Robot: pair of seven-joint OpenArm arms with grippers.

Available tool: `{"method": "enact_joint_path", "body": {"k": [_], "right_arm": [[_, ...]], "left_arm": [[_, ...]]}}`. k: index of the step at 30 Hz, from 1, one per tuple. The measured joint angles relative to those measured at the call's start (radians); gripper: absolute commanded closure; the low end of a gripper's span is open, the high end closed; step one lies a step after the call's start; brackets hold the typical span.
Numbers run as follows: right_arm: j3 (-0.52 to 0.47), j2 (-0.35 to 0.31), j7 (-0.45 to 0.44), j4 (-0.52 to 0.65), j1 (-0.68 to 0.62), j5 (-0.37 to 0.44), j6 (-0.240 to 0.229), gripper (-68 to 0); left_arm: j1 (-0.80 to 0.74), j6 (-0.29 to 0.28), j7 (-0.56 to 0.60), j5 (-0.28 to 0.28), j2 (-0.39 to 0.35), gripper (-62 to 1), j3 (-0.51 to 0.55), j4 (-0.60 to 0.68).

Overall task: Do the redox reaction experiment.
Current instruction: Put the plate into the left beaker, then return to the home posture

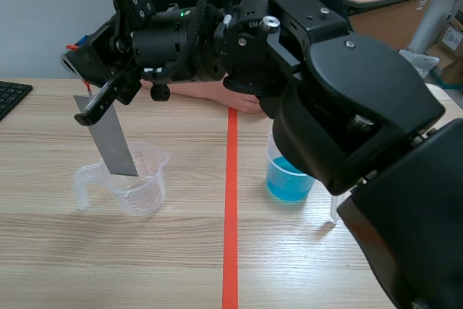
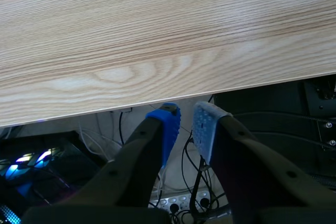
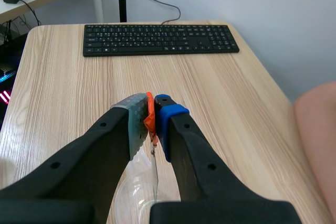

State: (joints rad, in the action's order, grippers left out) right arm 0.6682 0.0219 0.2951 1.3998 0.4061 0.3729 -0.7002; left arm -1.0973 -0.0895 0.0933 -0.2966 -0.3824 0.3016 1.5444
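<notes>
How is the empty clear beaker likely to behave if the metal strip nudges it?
The clear beaker looks thin-walled and empty, so it is probably light. A sideways nudge from the metal strip, gripped in the right claw, would likely slide or tip it. Its side handle should keep it from rolling far. The strip looks flat and straight, so it is probably stiff enough to push.

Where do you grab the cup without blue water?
Probably the handle of the clear plastic measuring cup, from the robot's left: it juts out sideways, while the grey metal strip in the right end effector blocks the top.
</notes>
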Motion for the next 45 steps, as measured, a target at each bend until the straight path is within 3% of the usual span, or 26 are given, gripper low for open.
{"method": "enact_joint_path", "body": {"k": [9, 13, 21, 25, 28, 32, 38, 45], "right_arm": [[0.000, 0.000, -0.113, -0.109, 0.000, -0.127, 0.000, -1.5], [0.000, 0.000, -0.160, -0.144, 0.000, -0.207, 0.000, -1.5], [0.000, 0.000, -0.187, -0.167, 0.000, -0.270, 0.000, -1.8], [0.000, 0.000, -0.186, -0.167, 0.000, -0.280, 0.000, -12.6], [0.000, 0.000, -0.186, -0.167, 0.000, -0.280, -0.004, -23.4], [0.000, 0.000, -0.187, -0.167, 0.000, -0.280, -0.040, -40.0], [0.000, 0.008, -0.201, -0.167, -0.002, -0.272, -0.040, -67.4], [0.000, 0.026, -0.204, -0.167, -0.003, -0.069, -0.038, -67.9]], "left_arm": [[0.000, 0.000, 0.000, 0.000, 0.000, -26.9, 0.000, 0.000], [0.000, 0.000, 0.000, 0.000, 0.000, -34.9, 0.000, 0.000], [0.000, 0.000, 0.000, 0.000, 0.000, -51.5, 0.000, 0.000], [0.000, 0.000, 0.000, 0.000, 0.000, -56.0, 0.000, 0.000], [0.000, 0.000, 0.000, 0.000, 0.000, -56.0, 0.000, 0.000], [0.000, 0.012, 0.000, 0.000, 0.000, -58.8, 0.000, 0.000], [0.000, 0.019, 0.000, 0.000, 0.000, -62.3, 0.000, 0.000], [0.000, 0.019, 0.000, 0.000, 0.000, -62.3, 0.000, 0.000]]}}
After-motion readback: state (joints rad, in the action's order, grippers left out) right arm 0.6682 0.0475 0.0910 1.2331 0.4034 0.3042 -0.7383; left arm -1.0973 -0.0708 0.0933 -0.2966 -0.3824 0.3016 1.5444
